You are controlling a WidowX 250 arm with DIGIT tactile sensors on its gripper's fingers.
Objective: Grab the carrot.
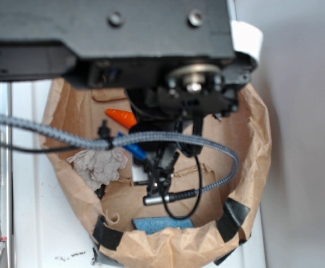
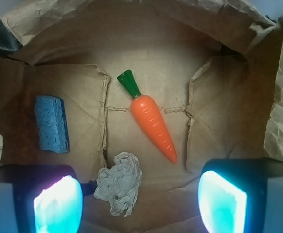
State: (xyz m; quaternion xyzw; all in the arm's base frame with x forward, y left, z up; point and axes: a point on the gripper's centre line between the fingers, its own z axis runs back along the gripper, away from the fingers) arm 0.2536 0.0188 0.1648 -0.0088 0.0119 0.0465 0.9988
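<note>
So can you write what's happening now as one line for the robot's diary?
stage: above bag, pre-grasp | target: glossy orange plastic toy carrot, lying free on brown paper bag floor | fingers: open, empty | nearby: crumpled whitish paper wad, blue sponge

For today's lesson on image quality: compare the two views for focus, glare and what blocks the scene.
Exterior view: the out-of-focus arm fills the top and hides most of the carrot; the bag looks soft. Wrist view: sharper, carrot clear with a slight sheen; the gripper fingertips glow cyan, overexposed and blurred; corners darken.
</note>
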